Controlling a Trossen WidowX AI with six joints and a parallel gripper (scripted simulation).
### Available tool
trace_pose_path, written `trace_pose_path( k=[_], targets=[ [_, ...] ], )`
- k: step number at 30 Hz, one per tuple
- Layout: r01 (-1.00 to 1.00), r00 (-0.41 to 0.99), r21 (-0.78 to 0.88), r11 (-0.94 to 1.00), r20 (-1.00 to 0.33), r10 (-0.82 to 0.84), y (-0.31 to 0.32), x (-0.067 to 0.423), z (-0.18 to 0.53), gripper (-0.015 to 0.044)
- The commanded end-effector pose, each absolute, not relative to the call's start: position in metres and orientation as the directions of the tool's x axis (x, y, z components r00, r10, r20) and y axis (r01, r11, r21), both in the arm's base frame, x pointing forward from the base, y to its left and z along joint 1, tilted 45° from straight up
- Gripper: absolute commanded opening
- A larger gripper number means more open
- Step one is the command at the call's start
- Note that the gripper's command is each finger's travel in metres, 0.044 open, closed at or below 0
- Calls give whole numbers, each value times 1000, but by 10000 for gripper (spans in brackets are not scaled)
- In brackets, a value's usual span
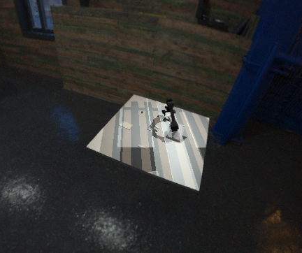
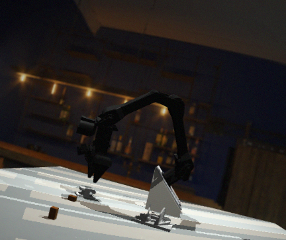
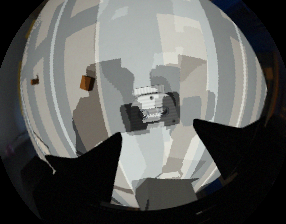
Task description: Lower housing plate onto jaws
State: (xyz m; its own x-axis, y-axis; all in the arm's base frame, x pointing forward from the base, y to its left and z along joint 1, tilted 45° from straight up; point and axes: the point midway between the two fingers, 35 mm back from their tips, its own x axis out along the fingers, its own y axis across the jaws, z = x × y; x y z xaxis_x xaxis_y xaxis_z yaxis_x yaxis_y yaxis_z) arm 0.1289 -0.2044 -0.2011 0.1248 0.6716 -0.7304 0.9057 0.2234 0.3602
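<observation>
My gripper (image 2: 93, 178) (image 3: 158, 129) is open and empty, pointing down above a light grey part (image 2: 87, 193) (image 3: 151, 100). This part looks like the housing plate; it has a small hole and a ridged edge, and lies on the table beyond the fingertips, a little below them in the exterior view. A grey assembly (image 1: 154, 128) (image 2: 153, 219) with thin upright pieces stands apart from it, nearer the arm's base. It looks like the base with the two jaws; its stubs and pins are too small to tell apart.
A brown block (image 1: 158, 116) (image 2: 72, 197) (image 3: 87, 82) lies near the light grey part. Another brown block (image 1: 142, 112) (image 2: 53, 213) (image 3: 35, 81) stands farther out. A tall slanted grey panel (image 2: 162, 197) rises behind the assembly, by the arm's base. The striped table top (image 1: 185, 171) carries shadows.
</observation>
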Motion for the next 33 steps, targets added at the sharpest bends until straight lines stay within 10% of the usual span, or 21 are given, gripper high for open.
trace_pose_path(
  k=[1,33],
  targets=[
    [907,128,361,217,-727,674,-202,129,-202,440],
    [907,129,362,217,-727,674,-183,135,-226,440]
  ],
)
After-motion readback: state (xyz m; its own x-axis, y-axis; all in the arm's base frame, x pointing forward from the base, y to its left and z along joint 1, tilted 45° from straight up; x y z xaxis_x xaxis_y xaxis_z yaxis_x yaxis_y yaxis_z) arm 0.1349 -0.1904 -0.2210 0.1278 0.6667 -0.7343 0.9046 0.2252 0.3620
